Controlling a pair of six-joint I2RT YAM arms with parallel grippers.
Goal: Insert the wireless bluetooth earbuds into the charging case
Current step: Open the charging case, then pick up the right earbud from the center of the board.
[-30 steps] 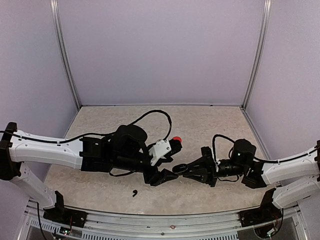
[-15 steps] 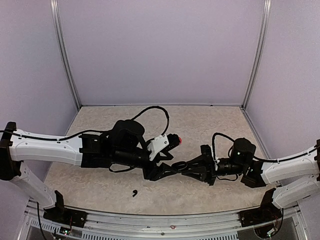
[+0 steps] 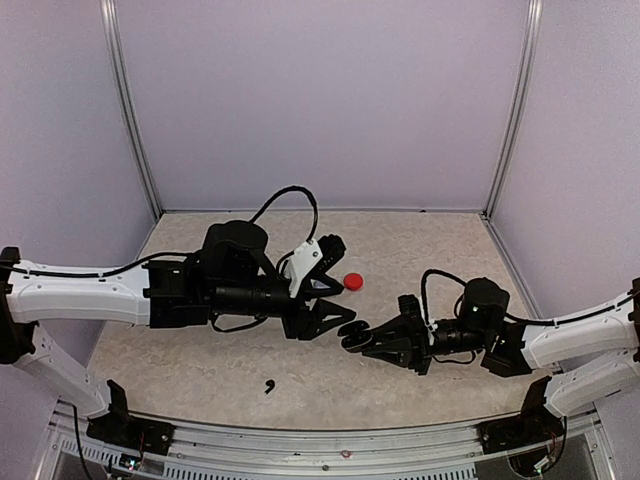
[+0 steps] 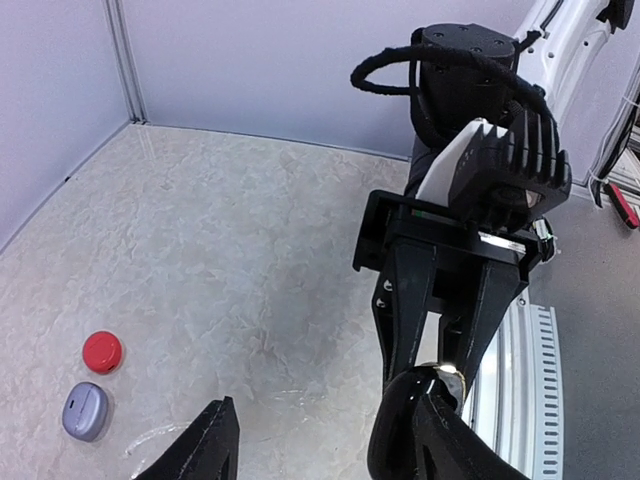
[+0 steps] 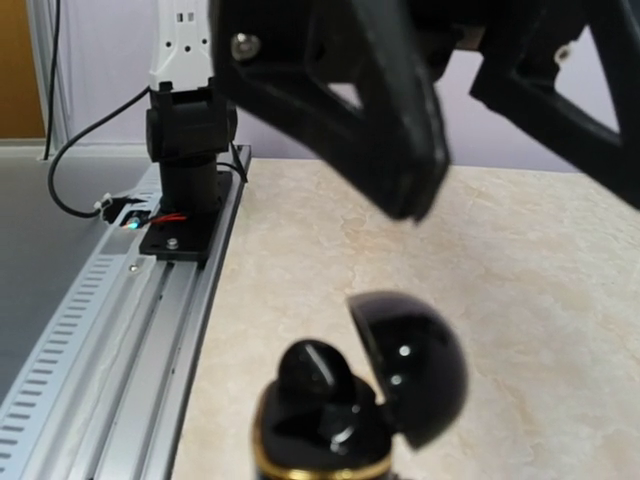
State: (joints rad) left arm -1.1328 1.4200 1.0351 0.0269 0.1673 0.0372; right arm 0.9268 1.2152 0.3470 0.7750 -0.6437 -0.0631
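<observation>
The top view looks down from above and behind the near edge, over the whole table. Low and close, the left wrist view faces the right arm, the right wrist view the left arm's base; all share the table's middle.

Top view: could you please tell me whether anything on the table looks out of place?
One small piece, apparently a black earbud, lies alone on the table near the front rail, well apart from the open black charging case held in the right gripper. Nothing else stands out.
</observation>
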